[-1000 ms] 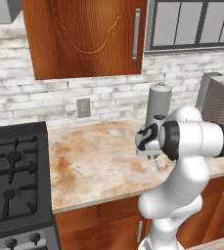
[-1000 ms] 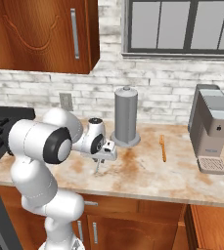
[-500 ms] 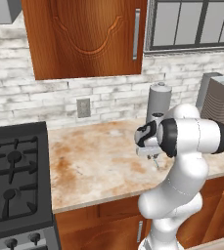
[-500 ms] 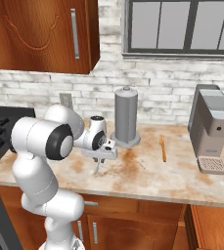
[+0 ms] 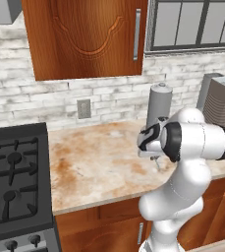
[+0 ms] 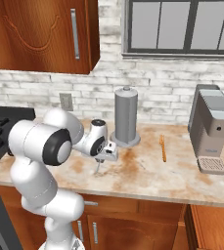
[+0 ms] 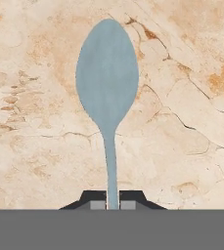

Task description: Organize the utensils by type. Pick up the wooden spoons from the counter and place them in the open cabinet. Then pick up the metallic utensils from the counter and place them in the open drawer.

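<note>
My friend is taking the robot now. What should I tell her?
Gripper: shut on the thin silvery-grey metal spoon, pinching its handle; the bowl hangs below, over the beige marbled stone counter.
One slim orange-brown wooden spoon lies on the counter between the grey cylinder canister and the grey coffee machine.
Done: metal spoon grabbed.
Left: put it in the drawer; the wooden spoon goes in the cabinet.

No text, label, brand, number or sign can be read in any of the views. The cabinet door (image 5: pixel 84 37) in the upper part of the frame carries only a carved curve, and the grey machine (image 6: pixel 212 128) at the right of the desk (image 6: pixel 147 176) bears no legible marking.
</note>
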